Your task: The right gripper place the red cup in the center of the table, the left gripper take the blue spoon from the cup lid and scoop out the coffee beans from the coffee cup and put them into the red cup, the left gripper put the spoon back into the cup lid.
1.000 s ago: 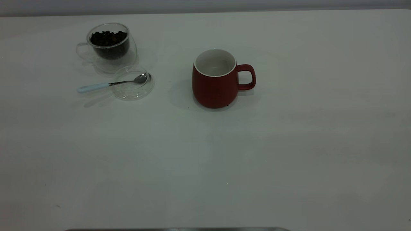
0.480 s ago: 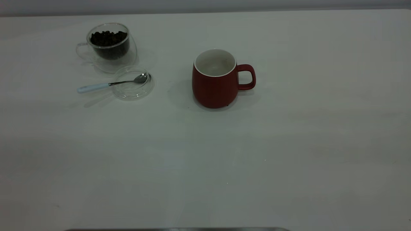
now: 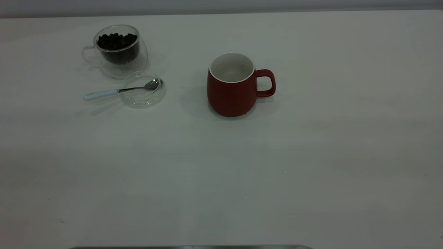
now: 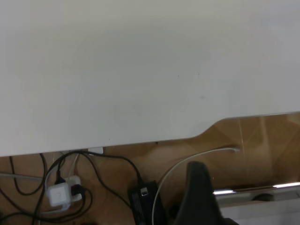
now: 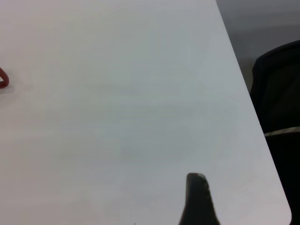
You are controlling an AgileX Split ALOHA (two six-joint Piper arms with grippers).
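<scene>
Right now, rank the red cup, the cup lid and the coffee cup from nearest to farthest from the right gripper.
1. The red cup, at table centre; only its handle shows in the wrist view of the right gripper.
2. The cup lid and the coffee cup, both on the far left side: too close to call.

White power adapter (image 4: 59, 196), black cables (image 4: 101, 178), black power brick (image 4: 143, 200), wooden floor (image 4: 255, 133), black chair (image 5: 277, 101)

The left gripper (image 4: 200, 197) shows only as one black tapered tip, beyond the edge of the table (image 4: 140, 70) — below it lie black cables (image 4: 101, 176), a white plug block (image 4: 59, 195) and a black adapter (image 4: 143, 199).
</scene>
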